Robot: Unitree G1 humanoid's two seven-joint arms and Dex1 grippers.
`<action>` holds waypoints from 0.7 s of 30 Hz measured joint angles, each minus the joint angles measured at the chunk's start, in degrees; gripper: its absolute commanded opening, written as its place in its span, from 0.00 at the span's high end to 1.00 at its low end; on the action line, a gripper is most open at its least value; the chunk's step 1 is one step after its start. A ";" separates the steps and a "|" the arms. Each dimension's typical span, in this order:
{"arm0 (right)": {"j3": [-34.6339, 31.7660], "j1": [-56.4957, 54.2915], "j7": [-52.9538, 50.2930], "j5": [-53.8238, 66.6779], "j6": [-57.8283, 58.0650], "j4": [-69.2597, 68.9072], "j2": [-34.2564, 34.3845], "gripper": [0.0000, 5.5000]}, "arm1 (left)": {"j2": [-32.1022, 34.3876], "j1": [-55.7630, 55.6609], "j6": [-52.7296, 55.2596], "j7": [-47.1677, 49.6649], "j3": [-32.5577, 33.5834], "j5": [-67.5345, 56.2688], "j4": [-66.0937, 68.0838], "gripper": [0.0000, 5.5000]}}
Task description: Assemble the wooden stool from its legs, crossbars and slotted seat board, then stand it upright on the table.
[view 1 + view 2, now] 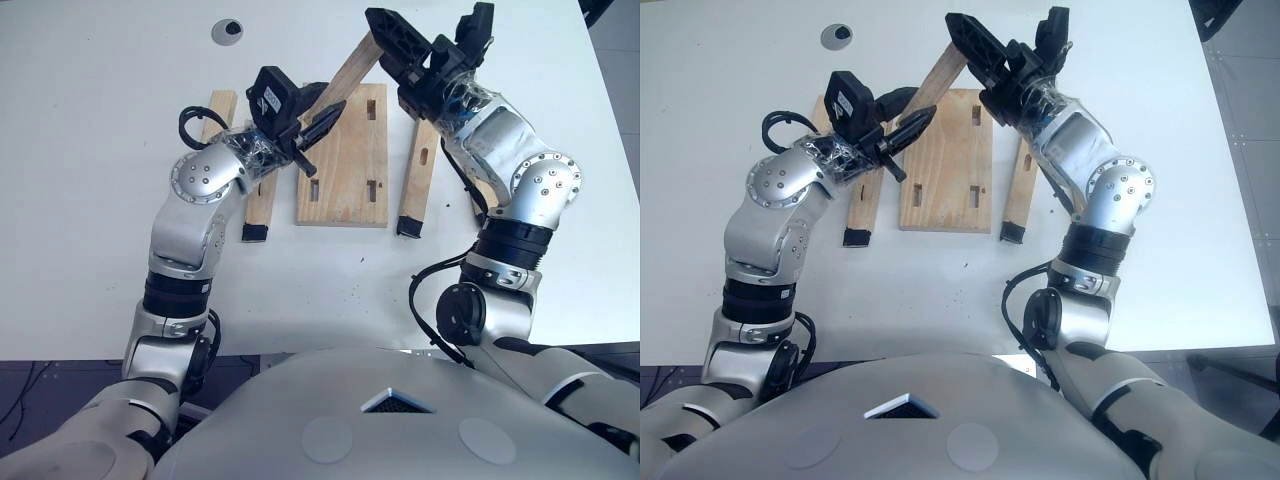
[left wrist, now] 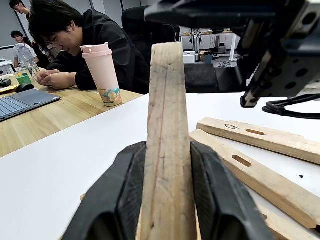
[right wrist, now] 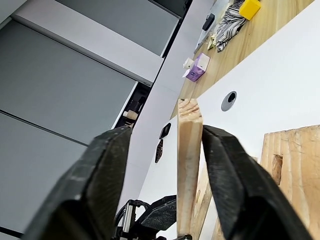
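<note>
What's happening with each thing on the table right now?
wooden bar, held tilted above the board
left end effector, shut on the wooden bar
right end effector, open around the bar's top end
seat board, lying flat, nothing fitted
right leg, lying flat, unattached
left leg, lying flat, unattached

Shared office or lab workspace. A large white table [image 1: 100, 280] with a round cable grommet [image 1: 227, 31] is seen from the head views. In the left wrist view, a wooden desk [image 2: 45, 120] is set just beside it, with a laptop [image 2: 22, 102], a pink tumbler [image 2: 103, 75] and a green cup [image 2: 23, 79] on it; a black office chair [image 2: 137, 30] is placed behind. Grey wall panels [image 3: 50, 75] and a small purple box [image 3: 197, 67] are seen from the right wrist.
</note>
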 measured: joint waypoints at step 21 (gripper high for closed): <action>4.16 0.00 2.54 -5.64 -4.80 1.96 -2.18 0.93 | 0.01 -0.11 -0.04 -0.83 0.93 -0.18 1.96 0.67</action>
